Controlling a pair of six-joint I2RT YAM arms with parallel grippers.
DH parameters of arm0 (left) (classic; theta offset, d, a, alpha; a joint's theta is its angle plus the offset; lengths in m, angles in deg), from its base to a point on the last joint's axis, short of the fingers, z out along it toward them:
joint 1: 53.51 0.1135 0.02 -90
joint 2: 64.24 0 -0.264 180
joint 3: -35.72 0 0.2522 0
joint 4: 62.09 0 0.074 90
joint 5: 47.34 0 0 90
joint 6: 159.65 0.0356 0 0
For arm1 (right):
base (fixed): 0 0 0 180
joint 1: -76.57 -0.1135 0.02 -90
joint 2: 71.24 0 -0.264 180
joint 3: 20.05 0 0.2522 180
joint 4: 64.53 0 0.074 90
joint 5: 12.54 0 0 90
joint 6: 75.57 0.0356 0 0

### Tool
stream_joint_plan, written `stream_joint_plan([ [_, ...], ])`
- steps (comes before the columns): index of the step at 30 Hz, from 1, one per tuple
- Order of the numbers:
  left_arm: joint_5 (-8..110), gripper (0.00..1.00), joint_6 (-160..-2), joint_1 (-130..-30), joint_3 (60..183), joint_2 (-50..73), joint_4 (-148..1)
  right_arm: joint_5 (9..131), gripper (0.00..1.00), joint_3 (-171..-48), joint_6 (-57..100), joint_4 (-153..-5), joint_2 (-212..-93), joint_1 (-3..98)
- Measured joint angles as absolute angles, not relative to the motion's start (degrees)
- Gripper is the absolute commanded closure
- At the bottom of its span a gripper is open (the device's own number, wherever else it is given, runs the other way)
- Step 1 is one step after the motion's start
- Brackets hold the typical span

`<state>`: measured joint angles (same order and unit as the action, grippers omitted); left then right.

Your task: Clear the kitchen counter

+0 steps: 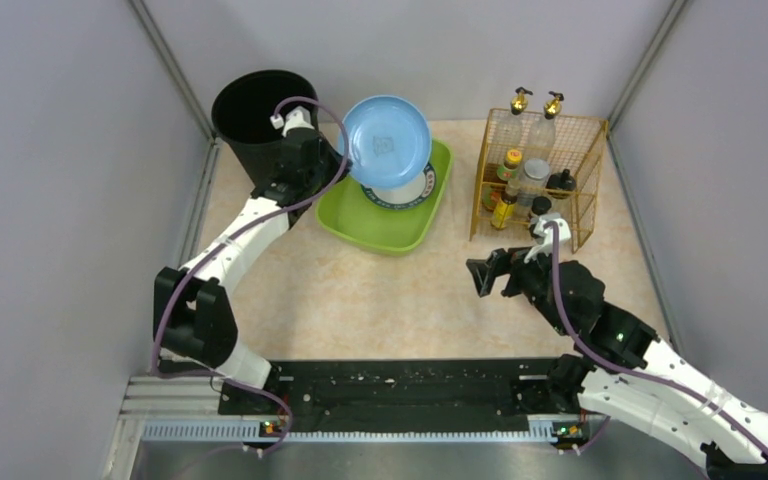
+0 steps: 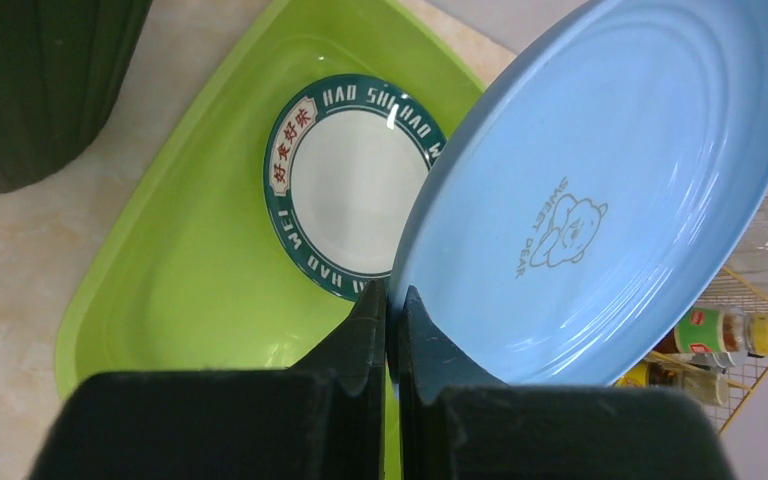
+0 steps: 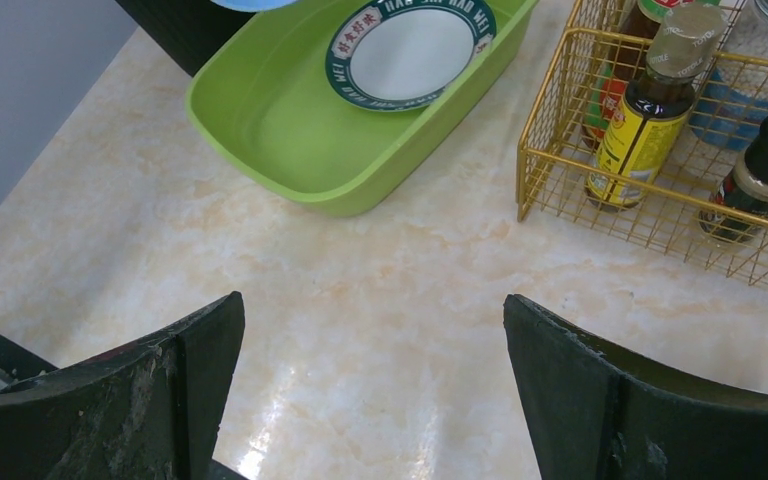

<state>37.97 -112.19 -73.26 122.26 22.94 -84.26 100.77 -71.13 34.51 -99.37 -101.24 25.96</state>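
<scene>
left gripper [image 2: 392, 297] clamps a tilted blue plate [image 2: 600, 180] above the green tray [image 2: 185, 290]; right gripper [image 3: 370, 305] gapes over the flat kitchen counter [image 3: 110, 225], wire rack [image 3: 650, 225] ahead-right.

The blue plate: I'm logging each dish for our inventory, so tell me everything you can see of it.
The blue plate is round, pale blue and glossy, and looks like plastic or melamine. It has shallow concentric rings and a faint bear outline with the words "SWEET DEAR" at its centre. The left hand pinches its rim and holds it steeply tilted in the air above the green tray, partly over the white plate lying there. It looks clean and whole, and nothing else visibly touches it.
</scene>
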Motion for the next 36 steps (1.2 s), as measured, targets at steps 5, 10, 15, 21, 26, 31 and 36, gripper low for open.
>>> stream_joint_plan([
  [5, 39.5, 1.0, -113.5, -73.3, 122.2, 27.4, -84.1, 100.7, 0.01, -71.1, 34.9, -99.3, -101.9, 25.9],
  [10, 40.5, 1.0, -114.6, -73.3, 122.8, 33.0, -84.3, 100.5, 0.01, -71.1, 35.3, -99.3, -102.4, 25.9],
  [15, 40.8, 1.0, -115.2, -73.4, 125.9, 38.3, -85.2, 100.5, 0.01, -71.1, 35.3, -99.3, -102.4, 26.0],
  [21, 41.4, 1.0, -115.8, -73.7, 130.8, 43.1, -85.6, 100.5, 0.01, -71.1, 35.3, -99.3, -102.4, 25.9],
  [26, 41.4, 1.0, -116.0, -73.5, 134.1, 46.7, -85.5, 100.5, 0.01, -71.1, 35.3, -99.3, -102.4, 25.9],
  [31, 41.5, 1.0, -116.4, -73.2, 137.1, 49.4, -84.7, 100.5, 0.01, -71.1, 35.3, -99.3, -102.4, 25.9],
  [36, 41.4, 1.0, -116.5, -72.9, 139.4, 51.8, -83.0, 100.5, 0.01, -71.0, 35.5, -99.3, -102.4, 25.9],
])
